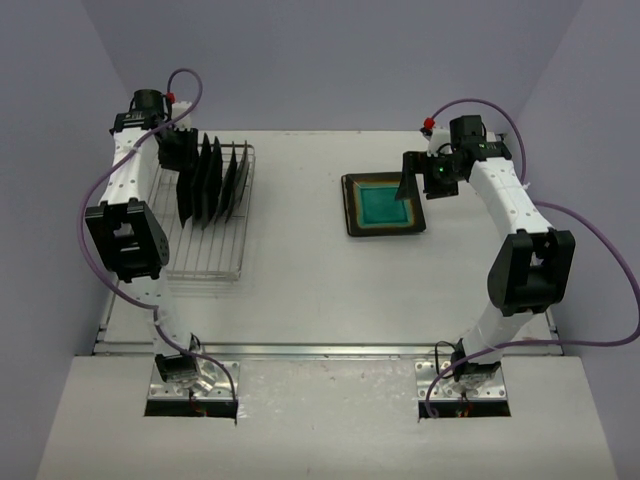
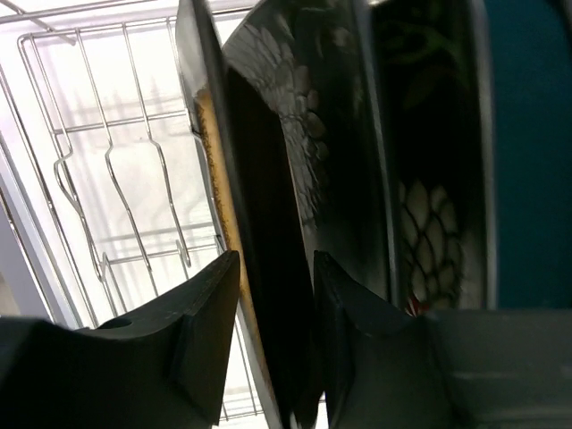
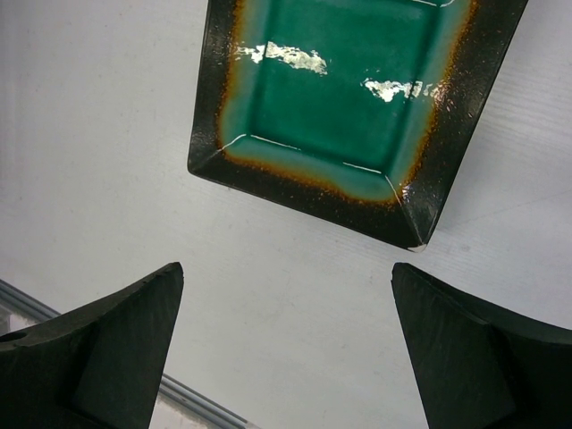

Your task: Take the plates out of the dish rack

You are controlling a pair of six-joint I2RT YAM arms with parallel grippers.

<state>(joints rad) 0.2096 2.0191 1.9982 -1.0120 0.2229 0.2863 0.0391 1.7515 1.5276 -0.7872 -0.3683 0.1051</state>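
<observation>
Straddling the top edge of the leftmost plate (image 1: 187,195) (image 2: 264,197) in the dish rack (image 1: 205,255) (image 2: 116,179), the left gripper (image 1: 183,160) (image 2: 275,268) reaches down at the rack's far end. In the left wrist view its two dark fingers (image 2: 201,313) sit one on each side of that plate's rim, close against it. Whether they already press on it I cannot tell.

This plate stands on edge, dark, with a brown speckled rim. The other plates (image 1: 225,180) (image 2: 429,223) stand on edge in a row to its right, leaning slightly. Their dark backs carry a pale scale-like pattern, and the last one visible in the wrist view shows a teal face. All of them occupy the far half of the silver wire rack, which sits on the left side of the white table (image 1: 300,270) (image 3: 107,134).

The right gripper (image 1: 407,190) (image 3: 286,277) hangs above the right side of the table with its fingers spread wide and nothing between them. A square teal plate (image 1: 385,205) (image 3: 349,98) with a dark brown rim lies flat on the table there, well apart from the rack. From above, the gripper sits over the plate's far right corner. In the right wrist view the plate lies just beyond the fingertips, not touching them.
</observation>
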